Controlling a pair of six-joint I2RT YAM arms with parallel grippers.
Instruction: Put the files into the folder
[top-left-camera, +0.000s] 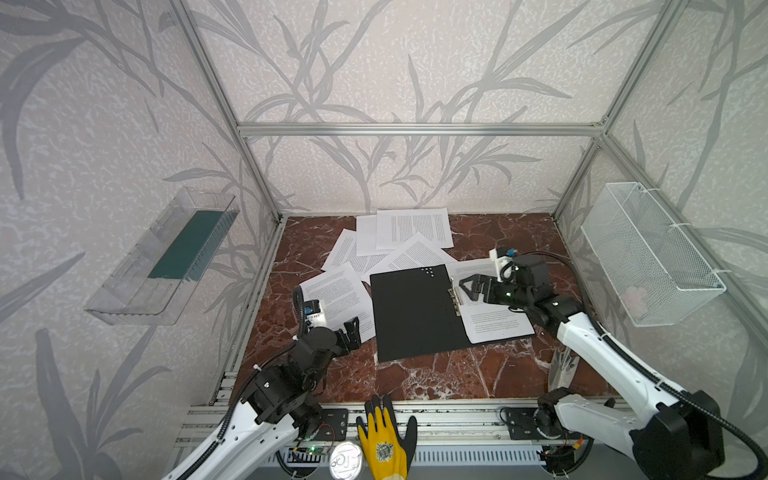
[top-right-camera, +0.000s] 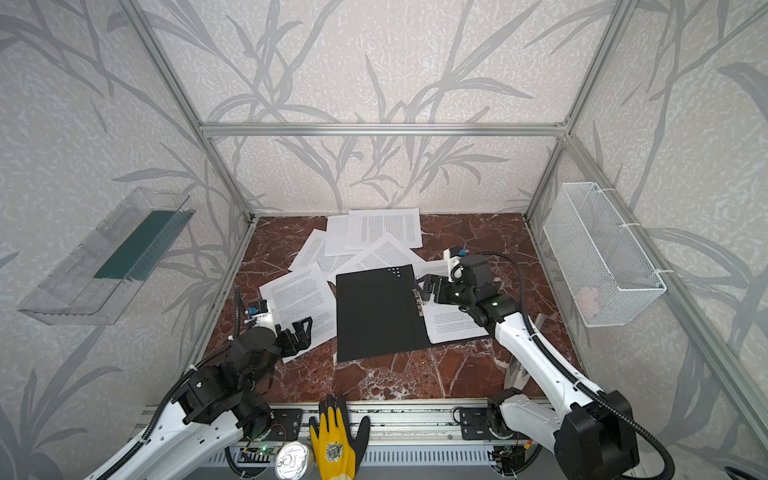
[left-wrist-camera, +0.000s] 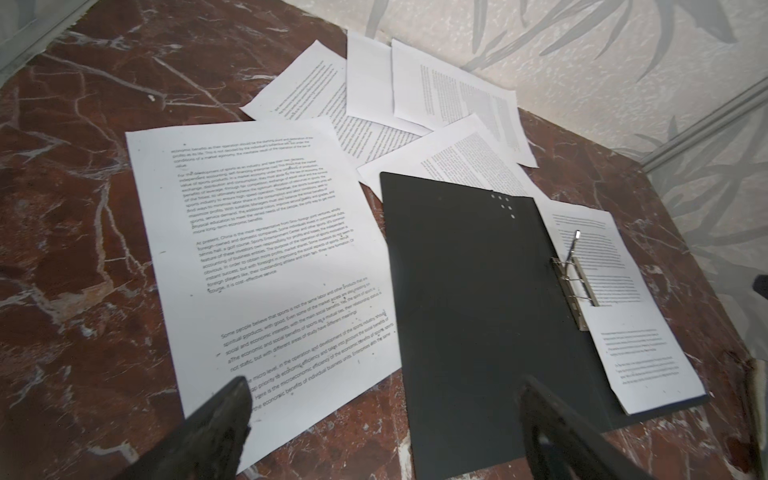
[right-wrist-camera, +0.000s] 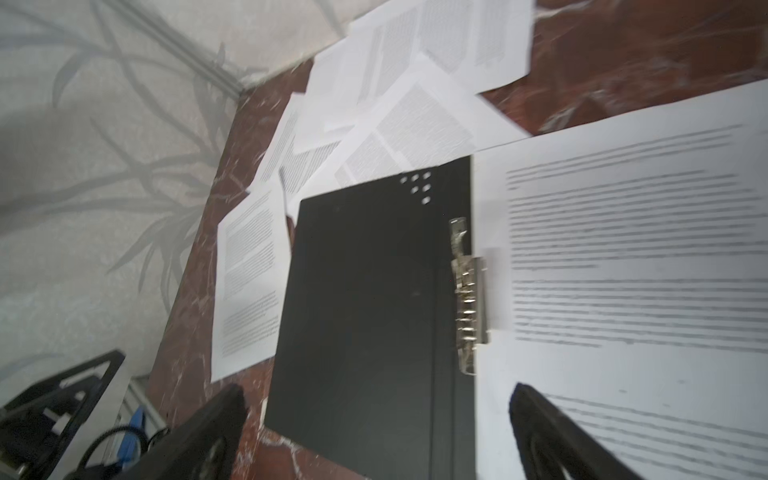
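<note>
Folder (top-left-camera: 411, 311) lies open on the desk (top-left-camera: 436, 374), clip (top-left-camera: 455, 297) exposed to take files (top-left-camera: 413, 228); one sheet (top-left-camera: 494, 320) rests inside. Left claw (top-left-camera: 351, 330) and right claw (top-left-camera: 465, 286) gape empty, likely ready for more.

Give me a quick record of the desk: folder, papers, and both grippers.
Folder: black folder lies open on the marble table, metal clip at its spine.
Filed: one printed sheet on its right half.
Loose: left sheet beside the folder, four rear sheets behind it.
Left gripper: open, empty, by the left sheet's near edge.
Right gripper: open, empty, near the clip.
</note>
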